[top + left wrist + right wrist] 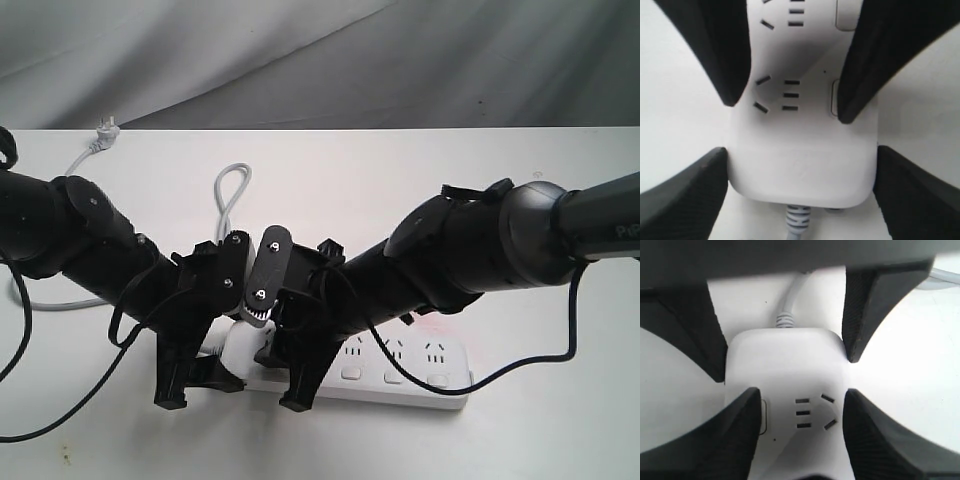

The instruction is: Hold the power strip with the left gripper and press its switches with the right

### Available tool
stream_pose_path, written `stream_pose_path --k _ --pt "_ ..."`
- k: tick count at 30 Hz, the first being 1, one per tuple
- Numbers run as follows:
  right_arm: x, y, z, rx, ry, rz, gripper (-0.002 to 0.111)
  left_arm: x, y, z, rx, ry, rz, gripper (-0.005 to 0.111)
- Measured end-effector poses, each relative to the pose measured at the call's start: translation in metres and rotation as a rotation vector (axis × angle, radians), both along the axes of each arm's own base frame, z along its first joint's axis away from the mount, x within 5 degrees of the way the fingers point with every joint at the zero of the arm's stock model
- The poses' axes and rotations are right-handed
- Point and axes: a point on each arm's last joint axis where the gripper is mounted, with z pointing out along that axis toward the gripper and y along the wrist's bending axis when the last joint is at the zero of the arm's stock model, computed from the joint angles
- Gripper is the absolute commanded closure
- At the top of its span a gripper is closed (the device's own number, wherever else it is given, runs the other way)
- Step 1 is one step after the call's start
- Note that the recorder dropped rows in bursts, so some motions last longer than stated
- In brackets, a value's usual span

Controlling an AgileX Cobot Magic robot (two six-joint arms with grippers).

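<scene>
Left gripper (204, 393) has its two black fingers set against the two long sides of the power strip (460, 372) at the cord end, closed on it. Right gripper (801, 392) hangs spread just beyond, over the end socket set (812, 413). One of its fingers overlaps the end one of its switches (766, 415); whether it touches I cannot tell. One white table (560, 160) carries everything. The one power strip lies flat on it, a long white bar with rounded corners, running rightward from under the two grippers. One thin grey cord (232, 185) leaves the strip's held end, loops over the table and ends in one white plug (108, 128) far left. In the exterior view, three socket sets and three switches show clear of the arms. The switches are small white rounded squares in a row along the near edge.
</scene>
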Motion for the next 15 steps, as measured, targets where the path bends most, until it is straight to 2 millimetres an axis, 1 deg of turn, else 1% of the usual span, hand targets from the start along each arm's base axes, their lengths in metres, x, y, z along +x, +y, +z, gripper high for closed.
stream_pose_path --k 10,15 --pt "0.0011 -0.0004 -0.0002 0.002 -0.016 0.015 0.061 0.0 0.0 0.0 0.0 0.0 0.0 0.04" --pt "-0.0051 -0.0049 -0.0056 -0.009 -0.014 0.036 0.061 0.0 0.0 0.0 0.0 0.0 0.0 0.04"
